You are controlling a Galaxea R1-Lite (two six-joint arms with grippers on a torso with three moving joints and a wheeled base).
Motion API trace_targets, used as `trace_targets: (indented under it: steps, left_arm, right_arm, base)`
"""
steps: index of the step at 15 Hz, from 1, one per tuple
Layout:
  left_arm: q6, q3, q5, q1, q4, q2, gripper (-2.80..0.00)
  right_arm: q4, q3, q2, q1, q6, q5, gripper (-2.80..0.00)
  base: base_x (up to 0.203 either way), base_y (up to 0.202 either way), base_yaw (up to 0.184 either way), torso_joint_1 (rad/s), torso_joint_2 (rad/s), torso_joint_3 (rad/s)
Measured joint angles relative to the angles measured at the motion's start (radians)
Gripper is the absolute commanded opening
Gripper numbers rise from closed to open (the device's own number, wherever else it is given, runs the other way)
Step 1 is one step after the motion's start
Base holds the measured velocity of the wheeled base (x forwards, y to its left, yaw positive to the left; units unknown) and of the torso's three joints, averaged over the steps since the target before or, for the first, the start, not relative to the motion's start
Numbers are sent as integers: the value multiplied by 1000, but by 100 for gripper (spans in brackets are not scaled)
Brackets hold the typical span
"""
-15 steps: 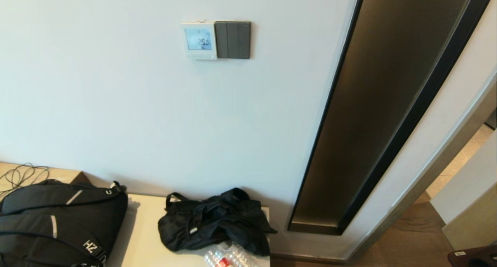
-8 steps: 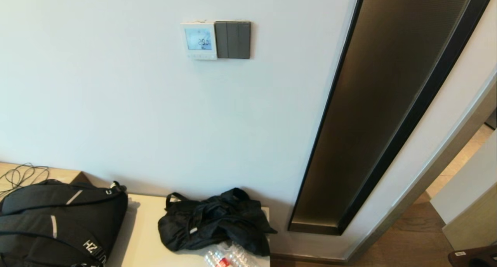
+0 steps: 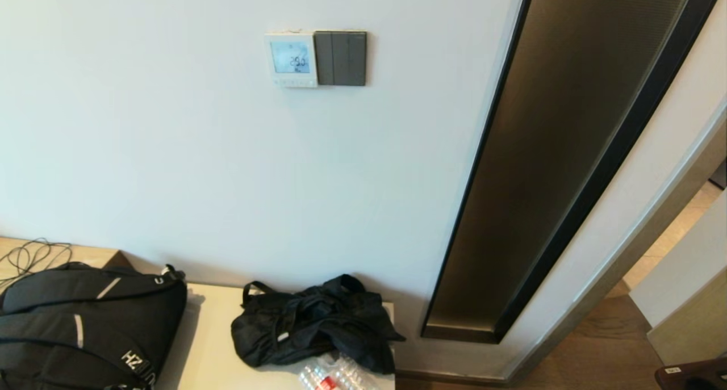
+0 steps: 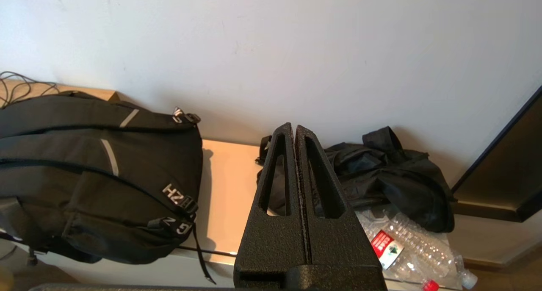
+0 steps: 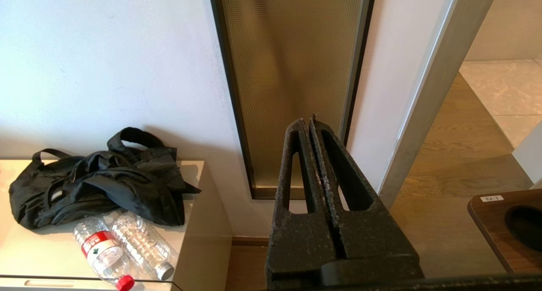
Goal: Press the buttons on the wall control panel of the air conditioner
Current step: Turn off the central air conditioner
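The air conditioner's wall control panel [image 3: 291,59] is a small white square on the wall, high in the head view, with a lit blue screen showing digits. The buttons [image 3: 293,82] form a tiny row along its bottom strip. Neither arm shows in the head view. My left gripper [image 4: 294,128] is shut and empty, low down, pointing at the wall above a low cabinet. My right gripper [image 5: 308,120] is shut and empty, low down, pointing at a tall brown panel. The control panel shows in neither wrist view.
A dark grey three-gang switch plate [image 3: 341,58] adjoins the panel's right side. Below, a low cabinet [image 3: 210,344] bears a black backpack [image 3: 85,322], a crumpled black bag [image 3: 312,322] and plastic bottles [image 3: 332,378]. A tall brown recessed panel [image 3: 562,151] and a doorway lie to the right.
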Motion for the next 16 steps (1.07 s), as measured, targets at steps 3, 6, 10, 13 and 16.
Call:
trace_targets:
  steps: [3, 6, 10, 13, 16]
  left_arm:
    - [1, 0, 0, 0, 0, 0, -280]
    - [26, -5, -1, 0, 13, 0, -280]
    - [44, -13, -1, 1, 37, 0, -280]
    - [59, -15, -5, 1, 40, 0, -280]
    - [66, -42, -22, 1, 46, 3, -280]
  right_arm:
    - [0, 0, 0, 0, 0, 0, -280]
    - [0, 0, 0, 0, 0, 0, -280]
    - [0, 0, 0, 0, 0, 0, -280]
    - [0, 0, 0, 0, 0, 0, -280]
    - [0, 0, 0, 0, 0, 0, -280]
  base:
    - [0, 0, 0, 0, 0, 0]
    - [0, 0, 0, 0, 0, 0]
    - [0, 0, 0, 0, 0, 0]
    - [0, 0, 0, 0, 0, 0]
    - [0, 0, 0, 0, 0, 0]
